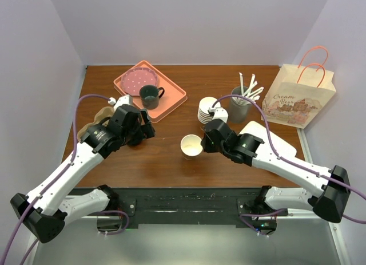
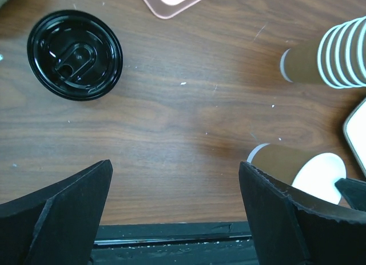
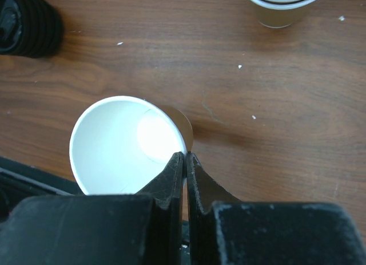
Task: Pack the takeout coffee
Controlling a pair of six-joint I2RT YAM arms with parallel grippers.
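Pinching the cup rim, the right gripper risks crumpling it.
Spread wide, the left gripper could miss the lid.

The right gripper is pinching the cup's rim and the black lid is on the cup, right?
No. The right gripper does pinch the rim of the cup, but the black lid lies on a stack of lids, off the cup, as the right wrist view shows.

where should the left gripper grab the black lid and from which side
By its outer rim, from straight above. The black lid lies flat on top of a stack of lids, so the open left gripper would probably do best straddling it and closing on opposite edges.
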